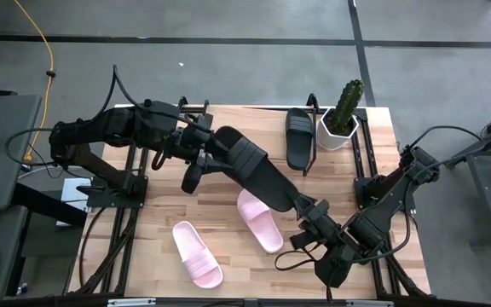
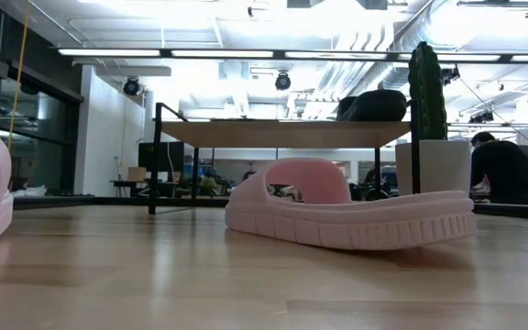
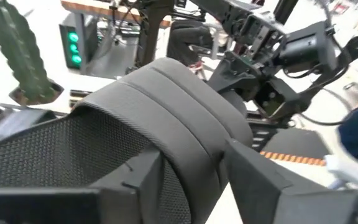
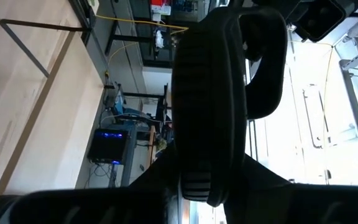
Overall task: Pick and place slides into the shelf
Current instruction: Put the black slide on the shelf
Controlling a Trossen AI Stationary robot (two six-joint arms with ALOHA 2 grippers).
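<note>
A black slide (image 1: 258, 175) hangs above the middle of the table (image 1: 143, 247), slanting from far left to near right. The right gripper (image 1: 307, 211) is clamped on its near-right end, and the right wrist view shows the sole edge-on in that grip. The left gripper (image 1: 216, 145) is at the far-left end by the strap; whether it grips the slide cannot be told. There are four slides in all, two black and two pink. The second black slide (image 1: 299, 136) lies on top of the shelf (image 2: 273, 133) at the far side, towards its right end, just beside one cactus (image 1: 345, 104) in a white pot (image 2: 443, 165). The plank to its left is bare. One pink slide (image 1: 258, 220) lies on the table under the held one, and the other pink slide (image 1: 197, 253) lies close to the near edge. The near-left corner of the table is open wood.
</note>
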